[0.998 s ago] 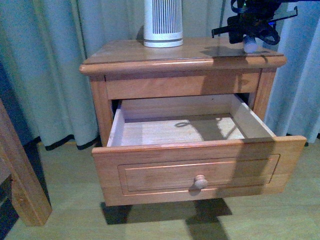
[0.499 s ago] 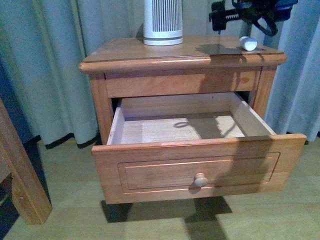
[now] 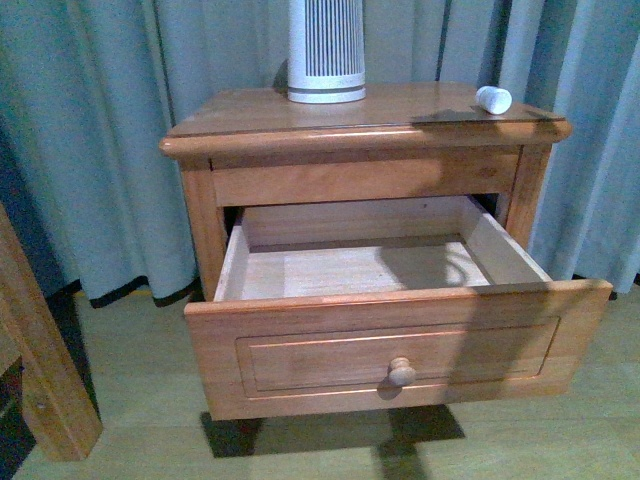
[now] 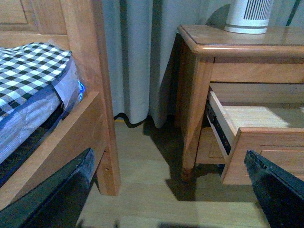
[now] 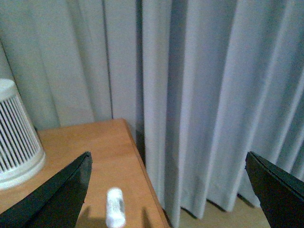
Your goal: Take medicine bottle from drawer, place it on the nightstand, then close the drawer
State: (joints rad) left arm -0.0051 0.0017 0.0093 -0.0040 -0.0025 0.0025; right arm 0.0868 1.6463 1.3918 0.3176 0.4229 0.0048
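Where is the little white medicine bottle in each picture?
Front view: the medicine bottle lies on its side on the nightstand, near its back right corner.
Left wrist view: not in it; that part of the nightstand top is cut off.
Right wrist view: the bottle lies on the nightstand top near its edge by the curtain.
Shared landmark: the white ribbed appliance, seen in all three views.

No text, label, brand, number or sign can be read in any view. The medicine bottle point(image 3: 493, 99) lying on the nightstand point(image 3: 300, 120) shows only plain white, and the ribbed white appliance point(image 3: 326, 50) carries no legible marking.
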